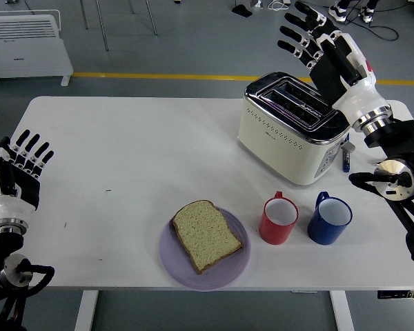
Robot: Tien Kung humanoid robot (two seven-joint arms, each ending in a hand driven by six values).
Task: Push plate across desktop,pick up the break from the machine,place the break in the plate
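A slice of bread [206, 235] lies flat on a lilac plate [176, 267] near the table's front edge, about in the middle. The cream and chrome toaster [290, 131] stands at the back right, its slots showing no bread. My right hand [316, 38] is raised high above and behind the toaster, fingers spread, holding nothing. My left hand [19, 167] rests upright at the table's left edge, fingers spread and empty.
A red mug [279, 219] and a blue mug [329, 220] stand side by side right of the plate, in front of the toaster. A small dark pen-like object [346, 157] lies by the toaster's right side. A white radiator [24, 45] stands on the floor behind.
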